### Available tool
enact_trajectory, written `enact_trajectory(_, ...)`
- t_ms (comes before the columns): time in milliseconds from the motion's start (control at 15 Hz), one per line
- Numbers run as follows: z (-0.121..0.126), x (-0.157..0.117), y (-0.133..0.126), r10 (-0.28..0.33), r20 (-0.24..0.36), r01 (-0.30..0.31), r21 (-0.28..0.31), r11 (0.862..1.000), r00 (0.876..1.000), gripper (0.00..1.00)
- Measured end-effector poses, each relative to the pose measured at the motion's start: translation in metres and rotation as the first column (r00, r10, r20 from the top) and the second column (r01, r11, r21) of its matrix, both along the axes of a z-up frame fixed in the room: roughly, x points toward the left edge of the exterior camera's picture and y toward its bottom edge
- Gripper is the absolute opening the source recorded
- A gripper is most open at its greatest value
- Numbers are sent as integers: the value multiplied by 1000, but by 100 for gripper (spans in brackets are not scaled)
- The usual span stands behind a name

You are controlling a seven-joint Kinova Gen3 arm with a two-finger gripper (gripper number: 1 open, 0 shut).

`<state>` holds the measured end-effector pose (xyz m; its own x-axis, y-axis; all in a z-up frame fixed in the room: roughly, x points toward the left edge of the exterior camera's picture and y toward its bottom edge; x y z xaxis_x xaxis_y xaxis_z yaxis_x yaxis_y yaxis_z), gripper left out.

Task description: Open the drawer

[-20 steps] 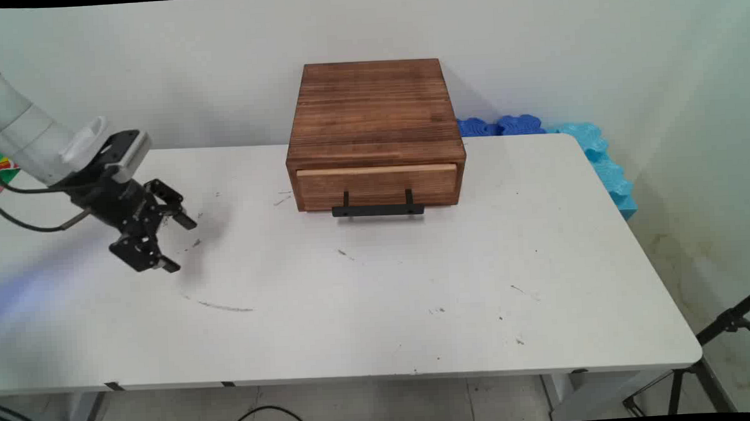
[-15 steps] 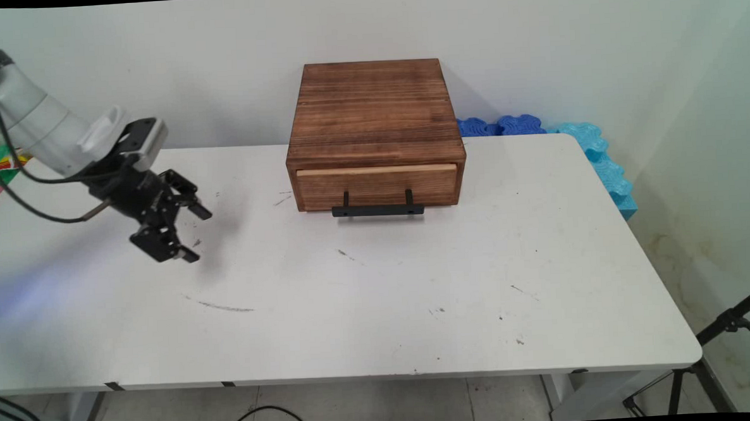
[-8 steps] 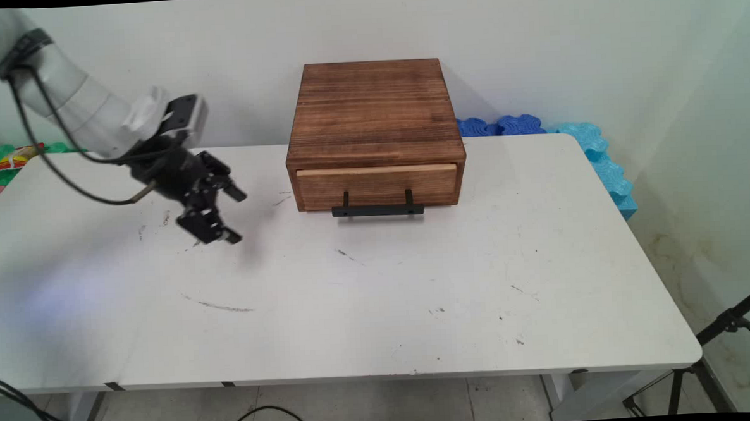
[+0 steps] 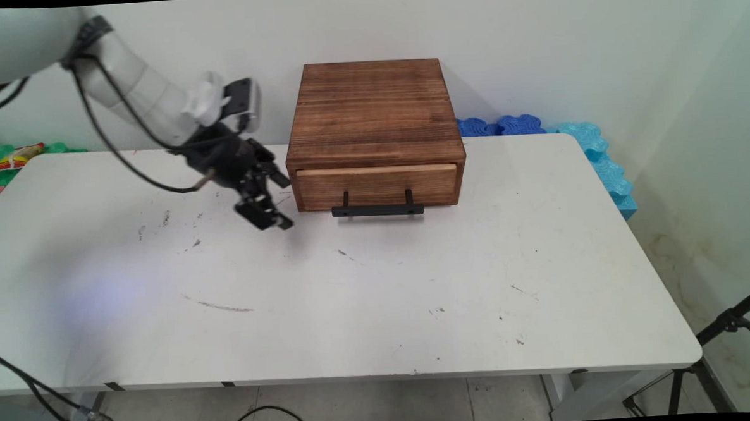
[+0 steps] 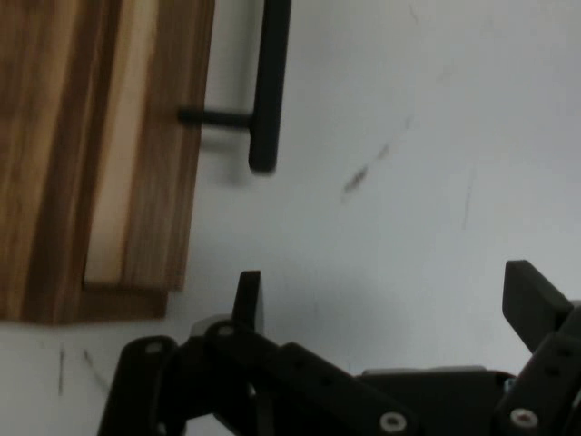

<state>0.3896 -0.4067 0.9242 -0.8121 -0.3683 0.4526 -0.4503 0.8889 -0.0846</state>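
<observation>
Claw [image 4: 278,202] hangs spread and empty just left of the wooden drawer box [image 4: 375,131], low over the white counter [image 4: 379,299]. We judge the black bar handle [image 4: 378,210] on the shut drawer front [image 4: 377,185] the nearest grip; we'd square the fingers [image 5: 248,295] across it, clear of its posts.

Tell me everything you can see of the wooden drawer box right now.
The wooden drawer box is a low, square unit of dark-stained, grainy wood standing flat at the table's far edge by the wall. Its one drawer looks shut, with a paler strip along its top and a black bar handle on two posts. The open pincer hangs beside its front left corner, not touching it as far as the views show.
</observation>
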Motion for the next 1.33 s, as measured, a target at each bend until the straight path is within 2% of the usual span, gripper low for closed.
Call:
enact_trajectory(467,-24,-69,-34,23,-6,-24,-39,999,1000,100)
enact_trajectory(1000,-56,-114,-58,41,8,-40,-51,998,999,100)
enact_trajectory(1333,-74,-131,-67,21,28,-20,-52,998,999,100)
